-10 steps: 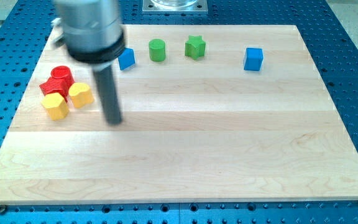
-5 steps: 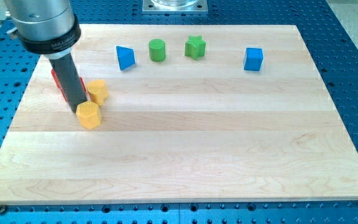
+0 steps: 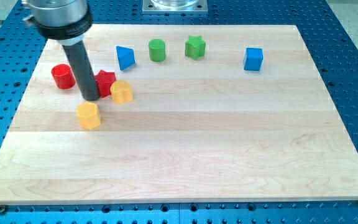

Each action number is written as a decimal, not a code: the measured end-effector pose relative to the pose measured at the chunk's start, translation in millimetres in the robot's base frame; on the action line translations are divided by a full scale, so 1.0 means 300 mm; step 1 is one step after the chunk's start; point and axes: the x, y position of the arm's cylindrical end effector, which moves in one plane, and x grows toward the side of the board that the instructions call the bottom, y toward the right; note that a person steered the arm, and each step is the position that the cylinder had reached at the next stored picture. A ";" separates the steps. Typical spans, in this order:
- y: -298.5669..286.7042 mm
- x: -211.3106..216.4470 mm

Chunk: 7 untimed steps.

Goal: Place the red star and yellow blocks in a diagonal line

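The red star [image 3: 106,81] lies at the view's left on the wooden board [image 3: 229,143], partly hidden by my rod. A yellow heart-shaped block [image 3: 122,92] touches its lower right side. A yellow hexagon block [image 3: 89,116] lies apart, below and left of them. My tip [image 3: 91,98] rests against the red star's left side, just above the yellow hexagon. A red cylinder [image 3: 62,76] stands left of my rod.
Along the view's top stand a blue triangle block [image 3: 125,57], a green cylinder [image 3: 158,50], a green star [image 3: 195,47] and a blue cube [image 3: 253,59]. The board lies on a blue perforated table.
My tip swung left, then pushed right. The red star and the yellow heart slid right, away from the red cylinder. The yellow hexagon moved right, then stayed put.
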 end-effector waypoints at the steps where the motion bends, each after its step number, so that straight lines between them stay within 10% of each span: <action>1: -0.173 0.066; 5: 0.071 0.316; 7: 0.095 0.201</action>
